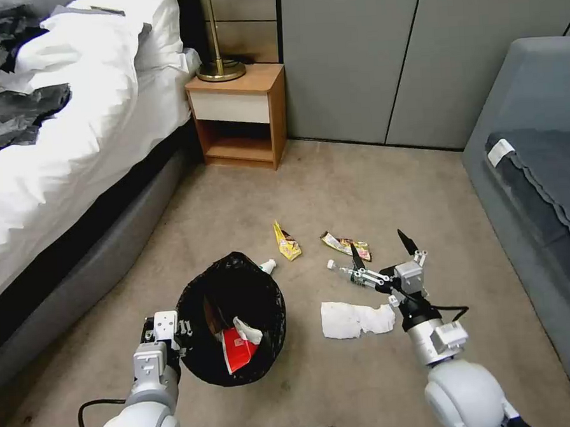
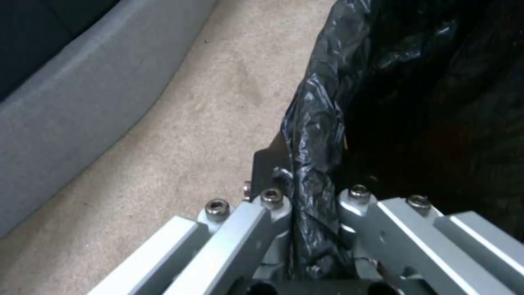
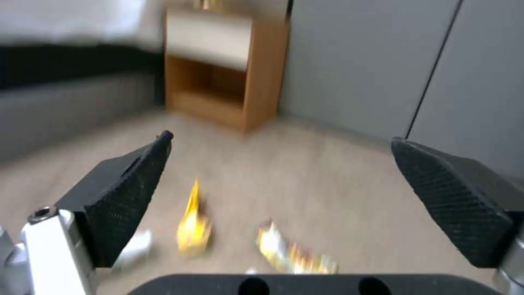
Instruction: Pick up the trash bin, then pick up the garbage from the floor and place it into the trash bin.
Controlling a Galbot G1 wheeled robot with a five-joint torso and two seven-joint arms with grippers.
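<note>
The trash bin (image 1: pixel 194 295), lined with a black bag, hangs tilted above the carpet. My left gripper (image 1: pixel 176 334) is shut on its left rim, and the left wrist view has the bag's rim (image 2: pixel 322 123) pinched in that gripper (image 2: pixel 306 184). A red-and-white carton (image 1: pixel 240 348) and a tissue lie inside. My right gripper (image 1: pixel 381 247) hovers open over the floor garbage: a yellow wrapper (image 1: pixel 287 241), a brown wrapper (image 1: pixel 345 244), a small bottle (image 1: pixel 345 273), a white tissue (image 1: pixel 354 318). The right gripper (image 3: pixel 289 164) frames both wrappers (image 3: pixel 194 223).
A bed (image 1: pixel 71 142) runs along the left, its grey base near the bin. A wooden nightstand (image 1: pixel 241 114) with a lamp stands at the back. A grey sofa (image 1: pixel 537 162) lines the right. A white bottle (image 1: pixel 268 265) lies by the bin's far rim.
</note>
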